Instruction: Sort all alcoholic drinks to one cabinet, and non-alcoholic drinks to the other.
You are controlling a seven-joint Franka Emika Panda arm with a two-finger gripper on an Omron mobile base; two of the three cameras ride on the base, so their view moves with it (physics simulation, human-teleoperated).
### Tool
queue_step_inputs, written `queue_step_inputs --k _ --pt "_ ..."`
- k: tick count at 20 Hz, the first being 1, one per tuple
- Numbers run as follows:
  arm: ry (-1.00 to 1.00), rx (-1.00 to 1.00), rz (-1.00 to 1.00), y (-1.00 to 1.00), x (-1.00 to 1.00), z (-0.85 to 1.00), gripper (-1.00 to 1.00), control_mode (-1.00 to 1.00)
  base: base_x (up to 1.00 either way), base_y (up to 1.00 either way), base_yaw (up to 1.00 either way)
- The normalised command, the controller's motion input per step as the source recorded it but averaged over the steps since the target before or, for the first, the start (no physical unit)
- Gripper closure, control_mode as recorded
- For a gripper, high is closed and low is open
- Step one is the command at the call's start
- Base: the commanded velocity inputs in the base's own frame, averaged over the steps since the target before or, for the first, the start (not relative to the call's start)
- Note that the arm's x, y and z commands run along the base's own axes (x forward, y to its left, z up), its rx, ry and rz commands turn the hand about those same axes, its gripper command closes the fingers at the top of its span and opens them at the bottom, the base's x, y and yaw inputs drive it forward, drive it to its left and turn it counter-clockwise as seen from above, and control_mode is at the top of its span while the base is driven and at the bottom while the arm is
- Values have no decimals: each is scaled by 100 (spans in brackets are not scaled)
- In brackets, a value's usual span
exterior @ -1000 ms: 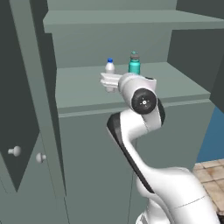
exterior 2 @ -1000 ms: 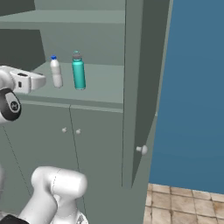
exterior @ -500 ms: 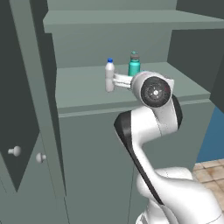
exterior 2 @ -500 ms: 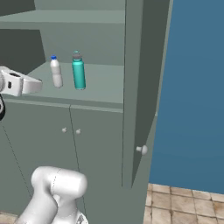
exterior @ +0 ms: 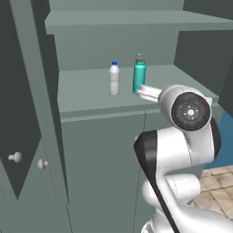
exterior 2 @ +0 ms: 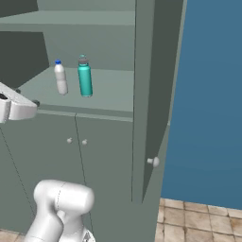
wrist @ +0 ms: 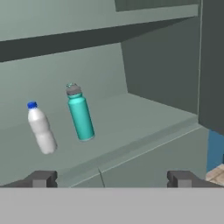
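Two non-alcoholic drinks stand upright on the open cabinet's shelf [exterior: 86, 93]: a white bottle with a blue cap [exterior: 114, 79] and, just right of it, a fatter teal bottle with a grey cap [exterior: 139, 73]. The right base view shows the same white bottle [exterior 2: 60, 78] and teal bottle [exterior 2: 85, 76] side by side. My gripper [wrist: 113, 179] is open and empty, in front of the shelf edge and short of the white bottle [wrist: 41, 129] and teal bottle [wrist: 81, 114]. In the left base view my gripper [exterior: 142, 91] sits low beside the teal bottle. The alcoholic drinks are out of view.
The cabinet's left door [exterior: 27, 100] stands open, and the right door [exterior 2: 156, 94] stands open with a round knob [exterior 2: 152, 161]. Closed lower doors with small knobs [exterior 2: 76, 141] sit under the shelf. A blue wall [exterior 2: 212, 94] and tiled floor lie to the right.
The hand has drawn back from beside the white bottle, sliding right in the left base view and toward the left edge in the right base view. The jaws stayed open; both bottles stayed put.
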Motion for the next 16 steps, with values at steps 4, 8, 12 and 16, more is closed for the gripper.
queue_step_inputs --k 4,8,12,16 --pt "2 3 -11 -13 -64 0 -100 -100 0 0 0" --pt "4 1 -10 -10 -57 0 -100 -100 0 0 0" --pt "5 0 -8 -5 -37 0 -100 -100 0 0 0" --pt "0 0 0 0 0 0 -100 -100 0 0 0"
